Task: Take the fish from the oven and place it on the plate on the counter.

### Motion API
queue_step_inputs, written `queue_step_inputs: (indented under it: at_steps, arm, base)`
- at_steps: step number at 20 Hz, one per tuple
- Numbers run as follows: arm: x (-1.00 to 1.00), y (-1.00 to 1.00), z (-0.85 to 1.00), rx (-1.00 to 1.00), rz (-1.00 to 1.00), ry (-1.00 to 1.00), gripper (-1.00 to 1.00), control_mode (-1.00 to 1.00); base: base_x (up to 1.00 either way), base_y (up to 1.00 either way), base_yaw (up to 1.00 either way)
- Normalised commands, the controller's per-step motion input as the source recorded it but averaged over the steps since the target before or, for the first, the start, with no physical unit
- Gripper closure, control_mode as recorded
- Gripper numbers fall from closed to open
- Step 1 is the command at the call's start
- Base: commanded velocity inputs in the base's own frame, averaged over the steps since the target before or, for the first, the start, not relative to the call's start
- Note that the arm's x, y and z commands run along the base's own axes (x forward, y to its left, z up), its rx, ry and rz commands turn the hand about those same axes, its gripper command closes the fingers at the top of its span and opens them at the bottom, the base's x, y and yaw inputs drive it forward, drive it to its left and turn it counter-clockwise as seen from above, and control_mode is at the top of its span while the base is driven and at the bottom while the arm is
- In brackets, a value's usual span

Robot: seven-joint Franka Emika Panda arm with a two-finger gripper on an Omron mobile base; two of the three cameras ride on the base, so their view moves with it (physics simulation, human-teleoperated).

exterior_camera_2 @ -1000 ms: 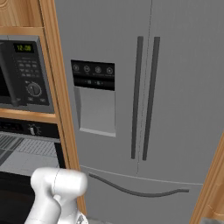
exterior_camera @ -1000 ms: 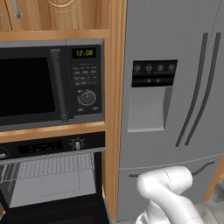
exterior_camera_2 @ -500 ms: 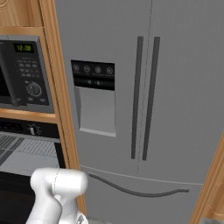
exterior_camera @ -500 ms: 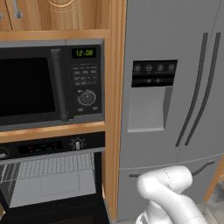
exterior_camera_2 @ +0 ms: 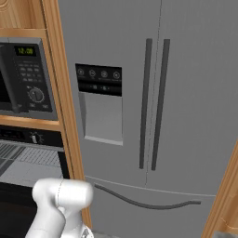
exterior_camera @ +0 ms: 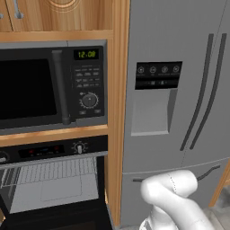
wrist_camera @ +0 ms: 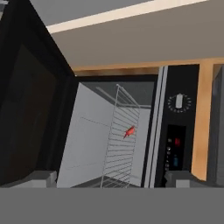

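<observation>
Jaws spread wide, nothing held; the fish (wrist_camera: 129, 131) sits straight ahead on the oven (wrist_camera: 175, 131) rack (wrist_camera: 120, 144), well apart.

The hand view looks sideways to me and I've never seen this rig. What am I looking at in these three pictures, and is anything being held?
This is a rendered kitchen with a white robot arm on a driving base. Two cameras ride behind the arm, left and right; both show the fridge, the microwave and, below it, the open oven. The third camera sits on the hand and rolls with it, so the oven appears tilted. Inside, a tiny red fish lies on the wire rack. The hand is open, short of the oven, holding nothing.
</observation>
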Motion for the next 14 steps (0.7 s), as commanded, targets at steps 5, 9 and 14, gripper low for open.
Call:
queue_step_inputs:
  at_steps: [5, 9, 14]
  arm:
    - [0.75, -0.49, -0.3, 0.0, 0.0, 0.0, -1.0, -1.0]
    - [0.85, -0.75, -0.18, 0.0, 0.0, 0.0, -1.0, -1.0]
    - [0.94, -0.2, -0.13, 0.0, 0.0, 0.0, -1.0, -1.0]
  base:
    - [0.0, 0.0, 0.0]
    - [0.0, 0.0, 0.0]
    - [0.0, 0.0, 0.0]
